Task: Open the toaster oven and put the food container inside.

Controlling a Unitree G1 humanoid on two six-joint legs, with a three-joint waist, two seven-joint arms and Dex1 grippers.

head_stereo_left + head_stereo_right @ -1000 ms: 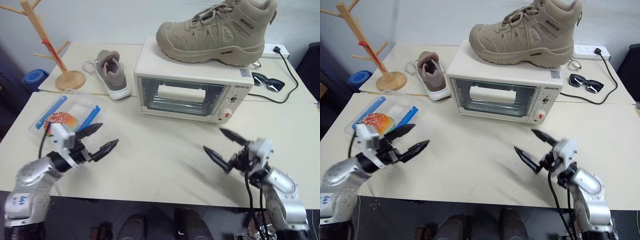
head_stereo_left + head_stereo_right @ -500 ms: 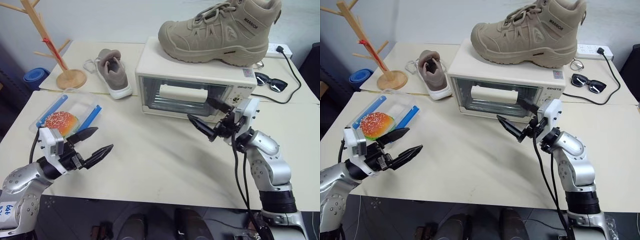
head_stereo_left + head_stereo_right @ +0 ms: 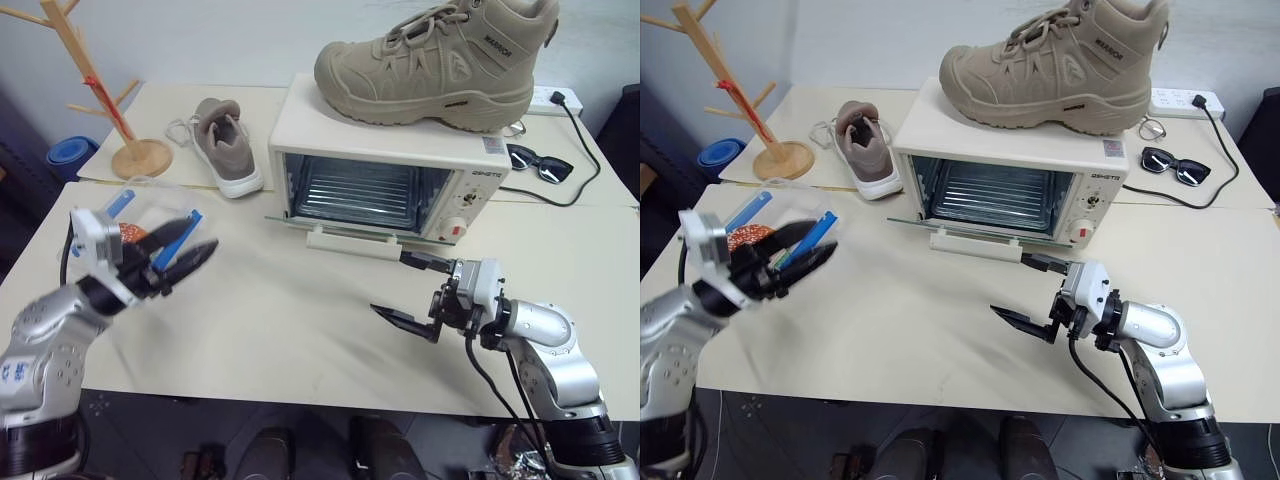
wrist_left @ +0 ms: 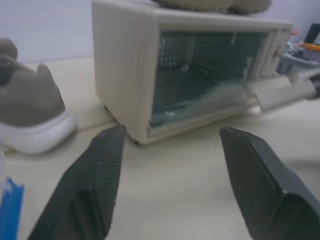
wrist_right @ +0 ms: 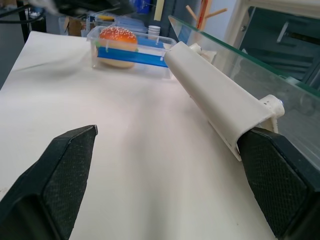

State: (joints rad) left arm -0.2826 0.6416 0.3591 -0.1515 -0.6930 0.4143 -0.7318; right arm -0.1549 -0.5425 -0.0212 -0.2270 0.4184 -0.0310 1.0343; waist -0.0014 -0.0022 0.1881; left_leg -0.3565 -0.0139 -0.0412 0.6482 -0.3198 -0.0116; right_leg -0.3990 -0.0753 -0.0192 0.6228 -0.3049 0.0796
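The toaster oven [image 3: 380, 170] stands open at the table's [image 3: 300, 340] far side, door only partly lowered. The food container [image 5: 131, 48] sits well to its left: light, rigid, probably slick, best pinched across its long sides. Left gripper [image 3: 178, 252] hovers over it, half-spread, holding nothing; right gripper [image 3: 412, 292] gapes wide, empty.

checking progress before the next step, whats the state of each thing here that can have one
toaster oven: door partly open, wire rack bare
food container: on the table, burger inside, not in the oven
left gripper: fingers apart above the container, holding nothing
right gripper: open, holding nothing, just in front of the door handle
boot: upright on the oven
sunglasses: folded
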